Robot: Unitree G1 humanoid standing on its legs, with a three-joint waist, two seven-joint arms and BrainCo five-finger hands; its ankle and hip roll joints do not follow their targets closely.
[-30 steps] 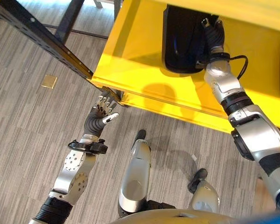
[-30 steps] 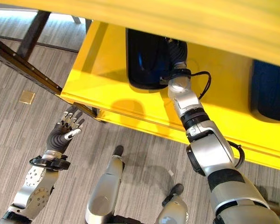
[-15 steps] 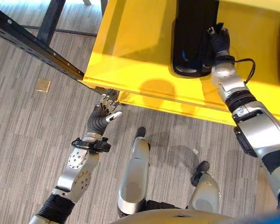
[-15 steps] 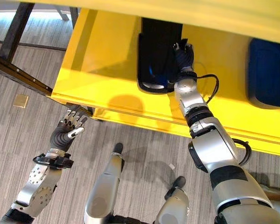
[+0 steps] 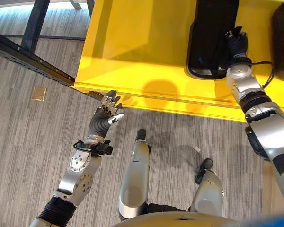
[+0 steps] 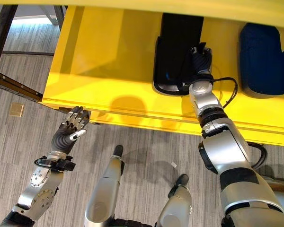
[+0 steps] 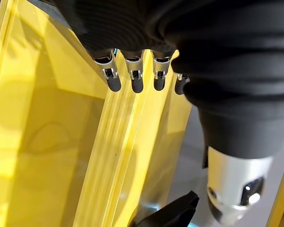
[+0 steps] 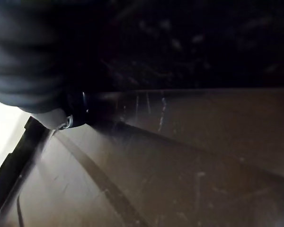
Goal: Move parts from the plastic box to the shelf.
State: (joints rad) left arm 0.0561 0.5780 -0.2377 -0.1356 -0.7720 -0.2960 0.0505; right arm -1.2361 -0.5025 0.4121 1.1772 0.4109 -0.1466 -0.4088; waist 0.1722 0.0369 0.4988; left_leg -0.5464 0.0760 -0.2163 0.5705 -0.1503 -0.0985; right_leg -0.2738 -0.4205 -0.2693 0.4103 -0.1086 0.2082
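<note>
The black part (image 6: pixel 176 52) lies on the yellow shelf (image 6: pixel 104 61), long axis running away from the robot. The right hand (image 6: pixel 200 59) rests on its right edge; whether it grips I cannot tell. The left hand (image 5: pixel 109 108), fingers straight and empty, hangs well apart by the shelf's front edge

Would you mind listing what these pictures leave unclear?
- Right hand on the black part: whether its fingers grip is hidden by the dark cover; the right wrist view is too dark.
- Black part: its far end is cut off under the upper shelf.
- Blue part: cut by the left eye view's edge.
</note>
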